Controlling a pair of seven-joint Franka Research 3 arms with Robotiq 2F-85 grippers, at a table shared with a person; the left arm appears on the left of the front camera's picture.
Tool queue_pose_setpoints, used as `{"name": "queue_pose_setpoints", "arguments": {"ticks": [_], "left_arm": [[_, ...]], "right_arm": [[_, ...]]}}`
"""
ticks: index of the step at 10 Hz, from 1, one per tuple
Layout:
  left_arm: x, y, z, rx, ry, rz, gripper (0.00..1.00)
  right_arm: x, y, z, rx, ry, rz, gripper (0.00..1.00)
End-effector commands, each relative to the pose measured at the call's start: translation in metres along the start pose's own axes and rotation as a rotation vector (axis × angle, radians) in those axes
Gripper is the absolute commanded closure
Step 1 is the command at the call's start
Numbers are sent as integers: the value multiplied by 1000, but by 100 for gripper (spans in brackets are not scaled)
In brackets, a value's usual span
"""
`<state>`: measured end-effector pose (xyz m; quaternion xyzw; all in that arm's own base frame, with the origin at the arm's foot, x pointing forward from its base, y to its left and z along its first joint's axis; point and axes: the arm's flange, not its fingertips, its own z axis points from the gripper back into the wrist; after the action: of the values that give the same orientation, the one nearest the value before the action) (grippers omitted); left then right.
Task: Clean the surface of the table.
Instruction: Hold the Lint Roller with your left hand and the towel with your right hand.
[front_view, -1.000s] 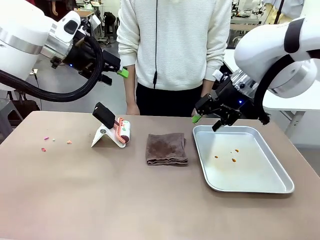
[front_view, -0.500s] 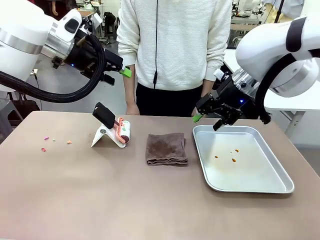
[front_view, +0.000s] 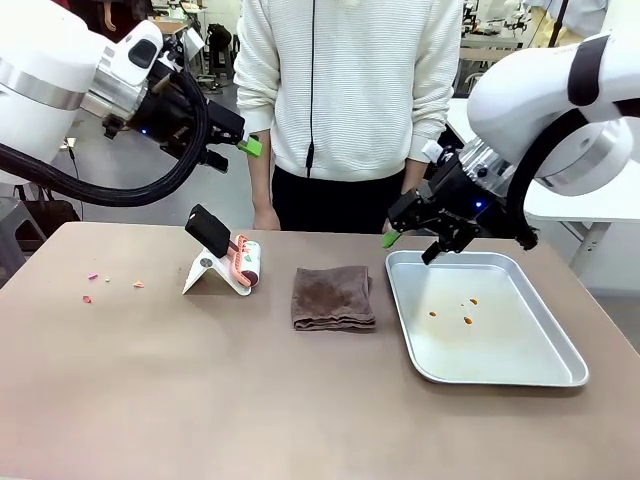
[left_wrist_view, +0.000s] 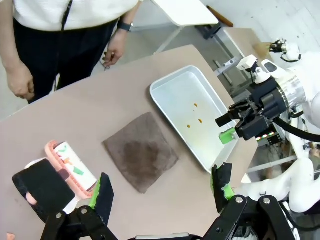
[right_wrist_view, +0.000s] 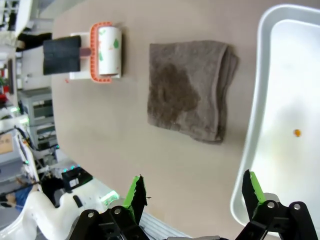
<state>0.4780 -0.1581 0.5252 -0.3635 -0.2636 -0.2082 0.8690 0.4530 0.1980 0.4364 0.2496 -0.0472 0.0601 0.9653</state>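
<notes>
**Left hand** (left_wrist_view: 161, 186): fingers spread wide, with nothing between them and nothing touched (the green pads face each other across the gap). It hangs raised well above the left side of the surface (front_view: 200, 400).

**Right hand** (right_wrist_view: 194, 192): also spread wide and empty. It is held in the air just over the far rim of the tray (front_view: 500, 379), clear of it.

**Surface:** the tan-brown top spans the front view, and the frame cuts off its near edge and both ends. On it, from near to far:

- The metal tray at right holds a few orange specks (front_view: 467, 320), too small to identify.
- A folded brown cloth (front_view: 334, 297) lies at centre, near the tray but apart from it.
- Small pink and orange crumbs (front_view: 90, 277) lie at far left.
- A lint roller (front_view: 245, 262) leans on a white stand, with its black handle pointing up.

**Far edge:** a person (front_view: 350, 90) stands there, cut off at the top of the frame.
</notes>
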Motion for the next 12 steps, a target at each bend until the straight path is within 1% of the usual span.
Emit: {"name": "queue_pose_setpoints", "arguments": {"ticks": [1, 2, 4, 5, 6, 7, 8, 9, 10, 11, 12], "left_arm": [[-9, 16, 3, 31, 102, 66, 0], [-18, 29, 10, 39, 121, 89, 0], [-36, 55, 16, 119, 204, 131, 0], [-43, 65, 20, 125, 236, 139, 0], [-47, 77, 23, 178, 239, 178, 0], [-52, 84, 19, 180, 263, 219, 0], [-55, 88, 9, 185, 306, 269, 0], [-57, 91, 0, 204, 326, 326, 0], [-58, 95, -5, 192, 338, 355, 0], [-54, 100, -10, 211, 343, 441, 0], [-49, 105, -11, 192, 309, 535, 0]], "right_arm": [[-9, 28, -20, -14, 13, 6, 0], [-11, 35, -30, -15, -4, -5, 0], [-12, 47, -55, -69, -27, -63, 0], [-12, 48, -66, -88, -15, -71, 0], [-12, 47, -75, -106, 3, -84, 0], [-11, 46, -82, -105, -2, -111, 0], [-8, 46, -88, -114, -34, -155, 0], [-7, 47, -93, -116, -71, -175, 0], [-7, 48, -96, -121, -81, -182, 0], [-5, 49, -98, -130, -114, -234, 0], [-8, 35, -90, -88, -37, -156, 0]]}}
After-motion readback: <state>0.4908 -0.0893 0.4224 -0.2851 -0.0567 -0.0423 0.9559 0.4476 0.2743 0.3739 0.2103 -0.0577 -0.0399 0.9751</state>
